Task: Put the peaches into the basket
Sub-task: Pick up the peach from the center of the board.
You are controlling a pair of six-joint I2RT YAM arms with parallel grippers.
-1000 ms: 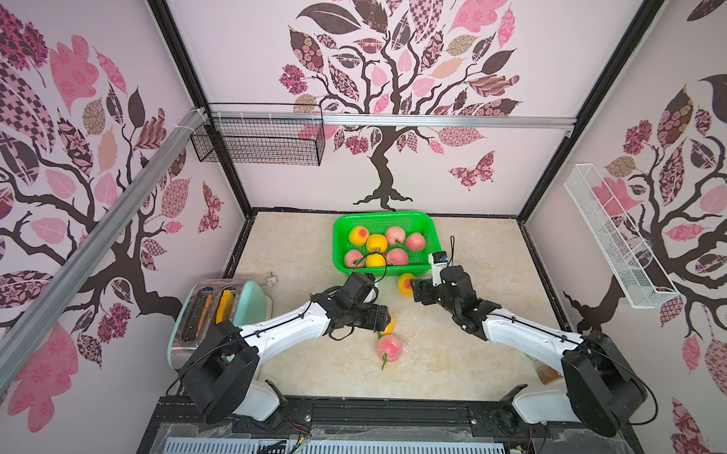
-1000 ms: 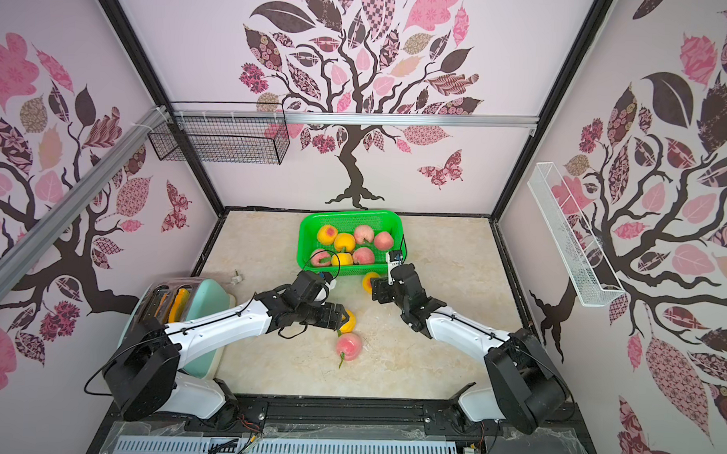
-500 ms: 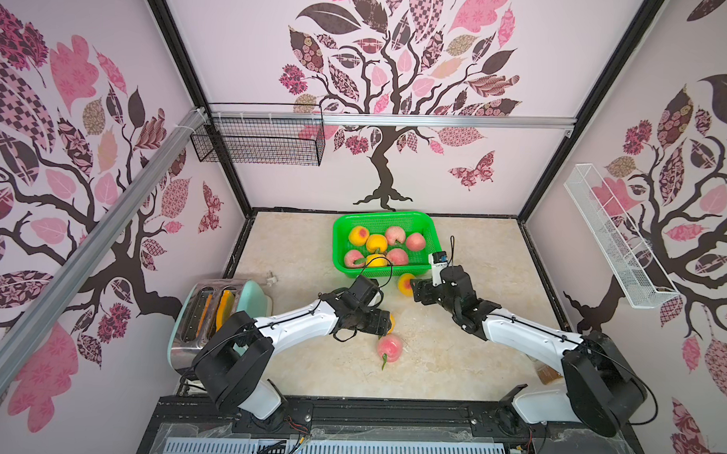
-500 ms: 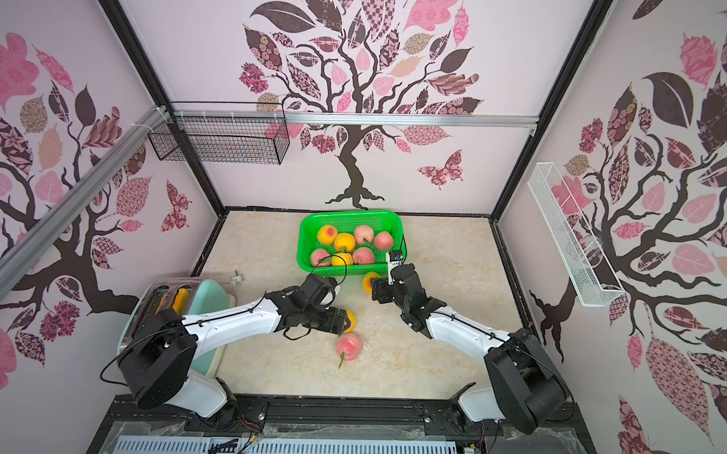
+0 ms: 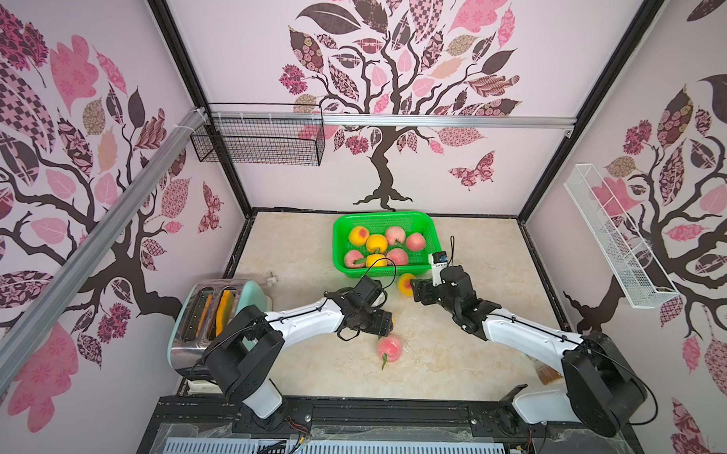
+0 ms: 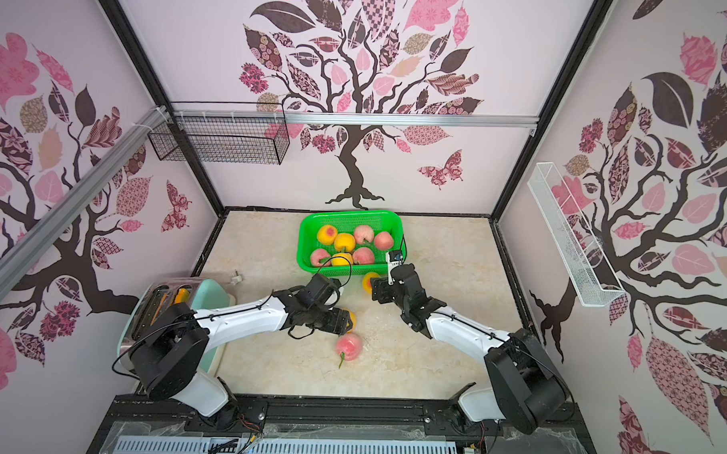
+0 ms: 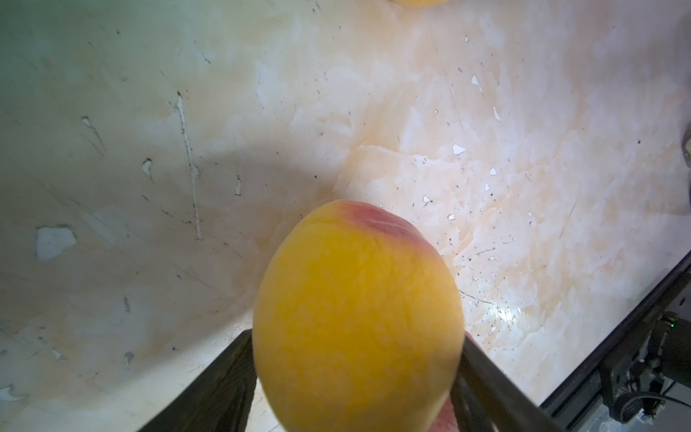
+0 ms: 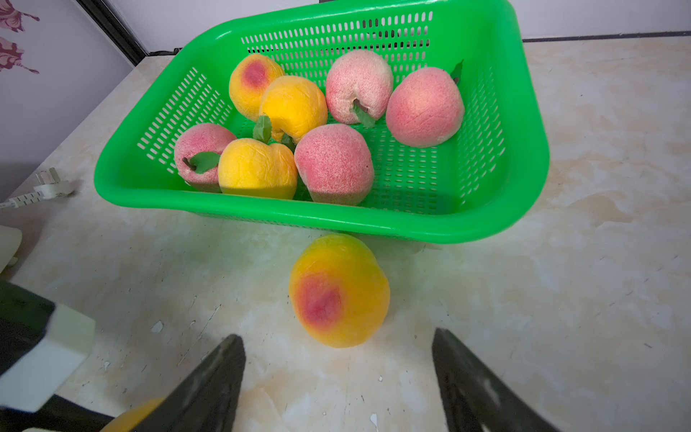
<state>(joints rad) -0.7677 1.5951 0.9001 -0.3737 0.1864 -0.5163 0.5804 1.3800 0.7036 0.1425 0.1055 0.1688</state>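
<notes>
The left gripper is just starting to close around a round yellow-orange toy peach near the middle of the beige marble counter. The bright green perforated plastic basket, with seven peaches inside, lies beyond it toward the counter's back edge. The right gripper, jaws apart, faces a red-spotted yellow peach straight ahead, just beside the basket's near wall. Since a second ago the left jaws have come down around the fruit, while the right arm has not moved.
</notes>
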